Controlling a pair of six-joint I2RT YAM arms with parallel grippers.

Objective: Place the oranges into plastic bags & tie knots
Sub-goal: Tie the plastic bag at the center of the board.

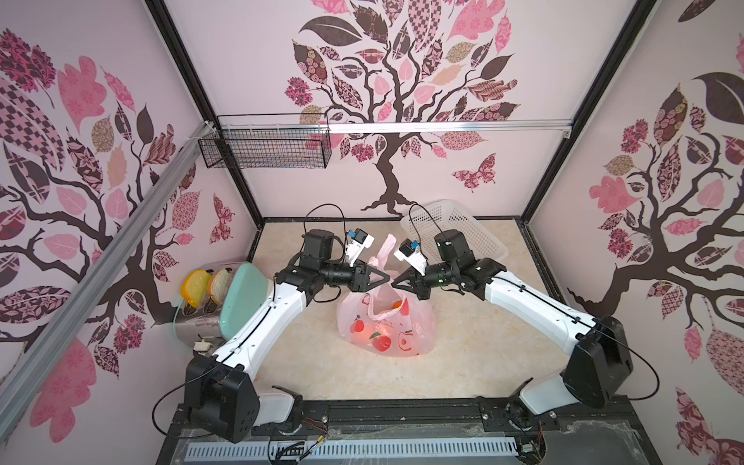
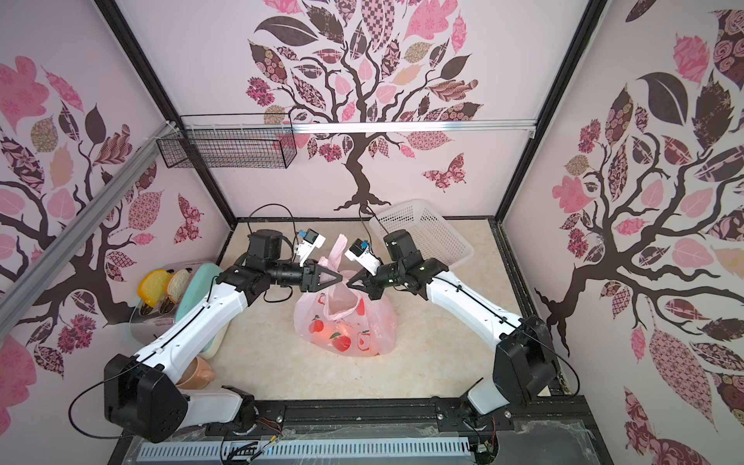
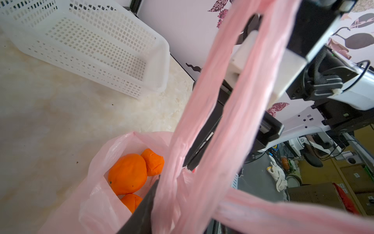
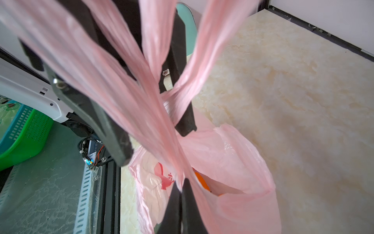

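The pink bag (image 1: 386, 326) sits in the middle of the table (image 1: 483, 354), its belly slumped on the surface, and both arms meet right above it. Oranges (image 3: 127, 173) are in there: three show through the open mouth in the left wrist view, and one peeks out in a top view (image 1: 396, 304).

The handles (image 1: 384, 249) are pulled up tall above the bag's neck. The right gripper (image 4: 183, 186) has its fingers pressed together on one pink strip, pinching it just above the bag's mouth. The left gripper (image 4: 154, 145) comes in from the opposite side, jaws standing apart, and the strips cross one another as they run between its two black fingers. In both top views the two gripper tips (image 2: 341, 277) (image 2: 348, 284) sit almost nose to nose over the bag.

Behind the right arm, a white basket (image 1: 463, 229) rests at the back of the table. Far off on the left side, a toaster (image 1: 201, 318) stands against the wall.
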